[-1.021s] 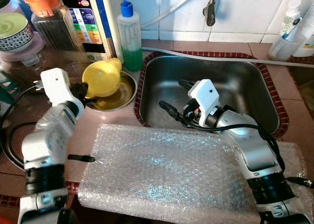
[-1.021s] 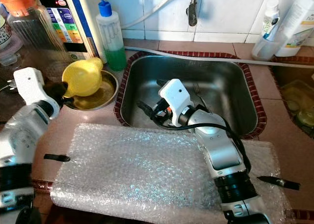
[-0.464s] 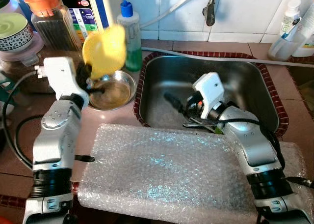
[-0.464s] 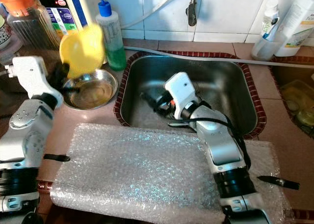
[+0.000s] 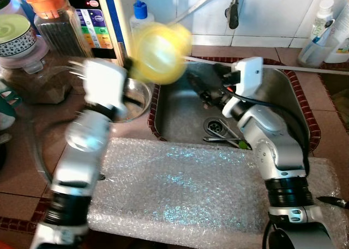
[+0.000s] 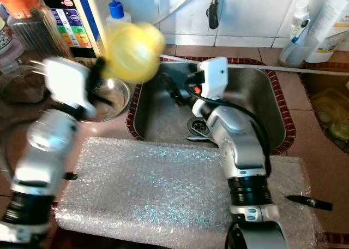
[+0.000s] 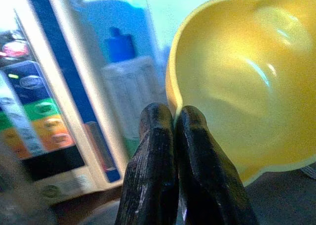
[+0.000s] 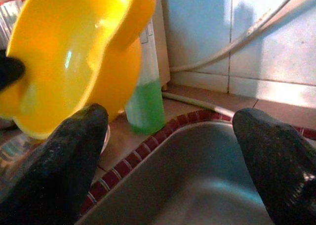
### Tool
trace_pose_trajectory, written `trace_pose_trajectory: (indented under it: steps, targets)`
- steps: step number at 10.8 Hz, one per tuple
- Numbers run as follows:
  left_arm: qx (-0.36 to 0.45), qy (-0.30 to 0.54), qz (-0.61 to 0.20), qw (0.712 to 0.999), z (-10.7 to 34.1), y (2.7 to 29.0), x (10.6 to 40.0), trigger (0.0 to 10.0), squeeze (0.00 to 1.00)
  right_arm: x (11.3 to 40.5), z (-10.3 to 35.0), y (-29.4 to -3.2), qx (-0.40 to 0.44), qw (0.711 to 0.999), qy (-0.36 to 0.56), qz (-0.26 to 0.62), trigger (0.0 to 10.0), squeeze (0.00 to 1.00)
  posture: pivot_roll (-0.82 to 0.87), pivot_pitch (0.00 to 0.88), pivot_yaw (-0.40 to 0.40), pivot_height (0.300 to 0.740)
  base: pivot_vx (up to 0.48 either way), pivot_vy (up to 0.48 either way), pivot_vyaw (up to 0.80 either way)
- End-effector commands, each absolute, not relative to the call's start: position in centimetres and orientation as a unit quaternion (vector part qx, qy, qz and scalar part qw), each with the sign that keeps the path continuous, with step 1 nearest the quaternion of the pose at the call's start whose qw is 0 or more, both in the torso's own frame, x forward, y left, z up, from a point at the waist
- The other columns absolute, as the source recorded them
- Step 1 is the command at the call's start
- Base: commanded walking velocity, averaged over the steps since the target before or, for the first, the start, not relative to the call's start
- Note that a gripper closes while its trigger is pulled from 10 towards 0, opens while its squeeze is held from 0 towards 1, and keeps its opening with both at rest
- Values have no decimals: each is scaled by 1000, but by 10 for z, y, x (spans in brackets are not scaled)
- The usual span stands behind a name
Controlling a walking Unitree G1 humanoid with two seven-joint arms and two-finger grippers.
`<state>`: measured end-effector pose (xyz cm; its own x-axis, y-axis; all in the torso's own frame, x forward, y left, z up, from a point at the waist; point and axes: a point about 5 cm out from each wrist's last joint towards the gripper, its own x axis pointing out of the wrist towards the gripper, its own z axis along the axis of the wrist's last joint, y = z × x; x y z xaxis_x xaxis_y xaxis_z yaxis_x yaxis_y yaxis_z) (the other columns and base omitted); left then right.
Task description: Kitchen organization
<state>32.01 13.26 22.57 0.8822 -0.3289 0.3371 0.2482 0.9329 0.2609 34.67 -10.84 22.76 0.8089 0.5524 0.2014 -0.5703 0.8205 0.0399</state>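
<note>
A yellow plastic bowl point(image 5: 160, 52) hangs in the air, blurred, over the sink's back left corner. My left gripper point(image 7: 174, 122) is shut on its rim, both fingers pressed together at the edge. A shallow steel bowl point(image 5: 137, 99) sits on the counter below it. My right gripper point(image 5: 207, 85) hovers open above the steel sink point(image 5: 283, 96), pointing at the yellow bowl point(image 8: 69, 57), with nothing between its fingers point(image 8: 54, 161). Some utensils point(image 5: 224, 140) lie by the sink's drain.
A sheet of bubble wrap point(image 5: 180, 189) covers the counter in front of the sink. A green soap bottle point(image 8: 145, 101), a jar with an orange lid point(image 5: 54, 19) and an appliance stand at the back left. Bottles point(image 5: 327, 30) stand at the back right. A dark-handled tool point(image 5: 332, 201) lies near right.
My left arm has lifted the yellow bowl out of the steel bowl and swung it up and right to the sink's corner. The right gripper rose a little toward it.
</note>
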Motion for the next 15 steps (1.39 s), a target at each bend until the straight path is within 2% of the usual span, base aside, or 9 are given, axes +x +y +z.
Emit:
trace_pose_trajectory:
  steps: [1,3,6,7,11,13,15]
  targets:
    - [119,-201,-169,957,225,123,317,0,0,344,238,-100,62,942,-104,312,10000,0,-116,163,62,740,0,0,0]
    - [114,-215,-201,949,226,106,312,0,0,343,238,-92,68,940,-98,320,10000,0,-115,162,62,740,0,0,0]
    - [119,-197,-210,950,216,97,312,0,0,340,241,-80,80,931,-93,343,10000,0,-115,157,59,740,0,0,0]
    - [122,-191,-192,955,215,100,315,0,0,336,241,-79,77,927,-88,355,10000,0,-117,156,58,740,0,0,0]
    - [114,-190,-111,969,221,132,327,0,0,317,217,-108,36,943,-58,325,10000,0,-129,154,59,740,0,0,0]
    - [113,-195,-120,967,224,130,328,0,0,310,219,-105,33,942,-69,327,10000,0,-134,154,66,740,0,0,0]
    - [130,-197,-165,958,218,113,321,0,0,316,230,-95,52,940,-91,324,10000,0,-129,153,66,740,0,0,0]
